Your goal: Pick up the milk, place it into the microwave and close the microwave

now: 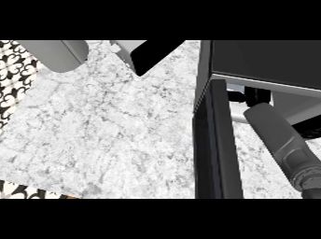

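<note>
From my seat I can see only a dark bit of the right hand [251, 96], reaching past the door [215, 140] into the microwave [273, 60]; whether its fingers are spread or curled round anything I cannot tell. The milk isn't visible (I'd guess it's at that hand, inside the cavity, but that's a guess). The grey forearm [282, 140] runs back from the opening to the lower right edge. The door stands open, edge-on, on the counter [108, 130].

I judge we're at the placing step. To do it well, I'd set the carton down upright, well inside, let go fully, then draw straight back without clipping the door.

Count: one microwave, one door, one hand showing, no left hand; two grey shapes at the top edge I can't name.
</note>
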Robot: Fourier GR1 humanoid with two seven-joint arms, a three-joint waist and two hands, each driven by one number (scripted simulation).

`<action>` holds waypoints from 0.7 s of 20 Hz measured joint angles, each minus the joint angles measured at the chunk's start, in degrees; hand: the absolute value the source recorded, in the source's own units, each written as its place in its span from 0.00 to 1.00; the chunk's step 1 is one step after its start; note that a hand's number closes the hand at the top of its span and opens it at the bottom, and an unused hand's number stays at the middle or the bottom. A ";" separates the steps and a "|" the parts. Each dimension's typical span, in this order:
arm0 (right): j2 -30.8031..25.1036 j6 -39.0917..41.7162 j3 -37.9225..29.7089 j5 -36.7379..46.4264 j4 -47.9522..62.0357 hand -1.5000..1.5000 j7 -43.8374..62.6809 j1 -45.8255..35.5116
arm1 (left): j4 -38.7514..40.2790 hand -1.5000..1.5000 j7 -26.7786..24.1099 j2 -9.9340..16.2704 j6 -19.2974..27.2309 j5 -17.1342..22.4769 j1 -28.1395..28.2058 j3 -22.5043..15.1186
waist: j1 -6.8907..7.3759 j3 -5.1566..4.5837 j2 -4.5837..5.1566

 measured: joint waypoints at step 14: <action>4.59 12.08 -2.11 -1.99 -1.77 0.00 -5.34 -0.18 | 0.70 0.00 -0.33 -0.86 -0.06 -0.32 -0.74 0.80 | -2.24 0.12 -0.21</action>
